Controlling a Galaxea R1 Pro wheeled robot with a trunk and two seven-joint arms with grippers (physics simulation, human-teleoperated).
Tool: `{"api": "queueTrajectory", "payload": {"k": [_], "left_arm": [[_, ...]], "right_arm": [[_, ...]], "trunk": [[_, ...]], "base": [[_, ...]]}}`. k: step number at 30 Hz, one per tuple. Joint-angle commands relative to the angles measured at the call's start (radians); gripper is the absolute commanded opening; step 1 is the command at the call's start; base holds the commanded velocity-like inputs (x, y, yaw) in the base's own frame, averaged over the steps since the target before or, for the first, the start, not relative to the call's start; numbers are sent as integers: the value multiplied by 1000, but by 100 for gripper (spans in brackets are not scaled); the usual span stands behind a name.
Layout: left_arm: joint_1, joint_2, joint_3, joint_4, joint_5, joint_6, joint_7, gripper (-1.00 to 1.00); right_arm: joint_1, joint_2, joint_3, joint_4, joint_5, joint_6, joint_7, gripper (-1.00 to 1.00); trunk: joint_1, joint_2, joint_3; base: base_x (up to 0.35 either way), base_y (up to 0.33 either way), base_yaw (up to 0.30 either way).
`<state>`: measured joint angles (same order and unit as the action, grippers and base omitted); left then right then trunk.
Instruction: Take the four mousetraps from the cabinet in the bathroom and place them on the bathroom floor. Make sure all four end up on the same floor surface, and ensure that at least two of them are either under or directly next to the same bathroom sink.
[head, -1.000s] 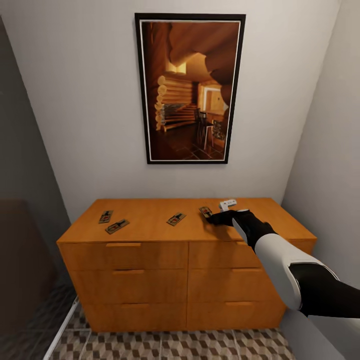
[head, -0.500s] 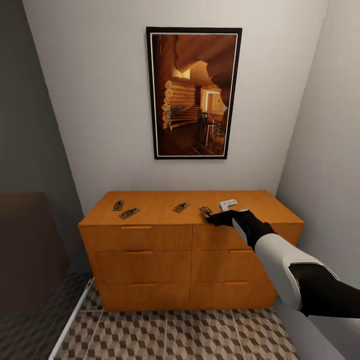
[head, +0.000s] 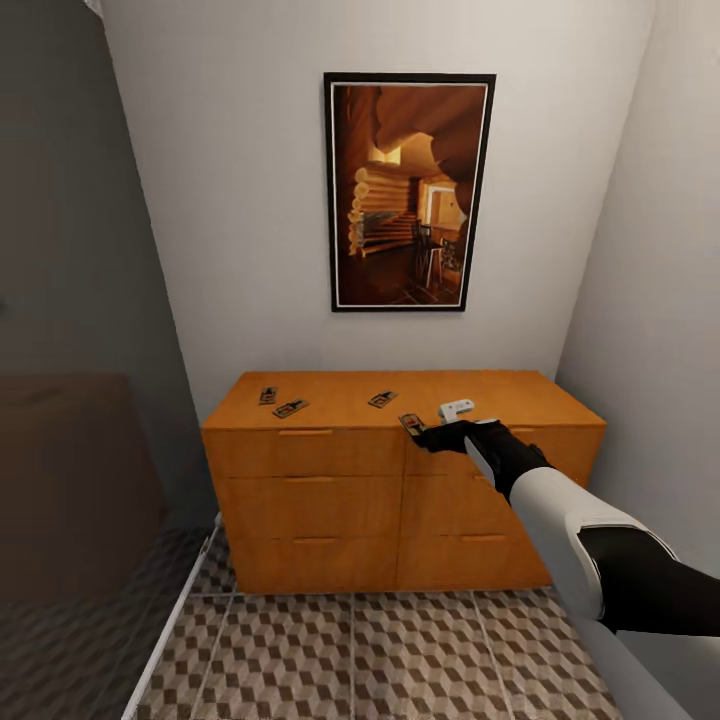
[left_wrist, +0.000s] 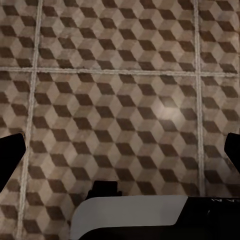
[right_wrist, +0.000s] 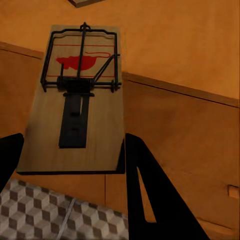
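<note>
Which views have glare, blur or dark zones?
Head view: left side dim and murky, cabinet evenly lit. Left wrist view: soft bright patch on the floor tiles, slightly blurry. Right wrist view: mousetrap sharp, no glare, fingers plain black.

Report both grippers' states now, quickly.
Left gripper: open, empty, over the bathroom floor.
Right gripper: shut on a mousetrap, lifted off the cabinet.

Mousetrap (right_wrist: 77, 115) between hand (right_wrist: 70, 175) fingers

No legible txt anywhere.
</note>
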<state>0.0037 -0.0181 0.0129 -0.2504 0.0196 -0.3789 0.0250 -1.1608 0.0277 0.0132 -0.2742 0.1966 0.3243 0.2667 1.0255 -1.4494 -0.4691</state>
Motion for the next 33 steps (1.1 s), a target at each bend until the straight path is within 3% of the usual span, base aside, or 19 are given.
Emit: {"api": "queueTrajectory", "payload": {"k": [1,26,33], "left_arm": [[1,0,1,-2,2,-1,1,100],[0,0,1,-1,2,-1,1,100],[0,0,1,-2,2,-2,1,100]], "right_arm": [[0,0,1,-2,6,6,5,-100],[0,-3,1,13,6,4,1,-100],[0,-5,1,100,7,-25,1,-100]], "trunk": [[0,-1,-1],[0,-1,-1],[0,-1,-1]], "base": [[-265,187,0],[-311,35,0],[-89,0,0]]}}
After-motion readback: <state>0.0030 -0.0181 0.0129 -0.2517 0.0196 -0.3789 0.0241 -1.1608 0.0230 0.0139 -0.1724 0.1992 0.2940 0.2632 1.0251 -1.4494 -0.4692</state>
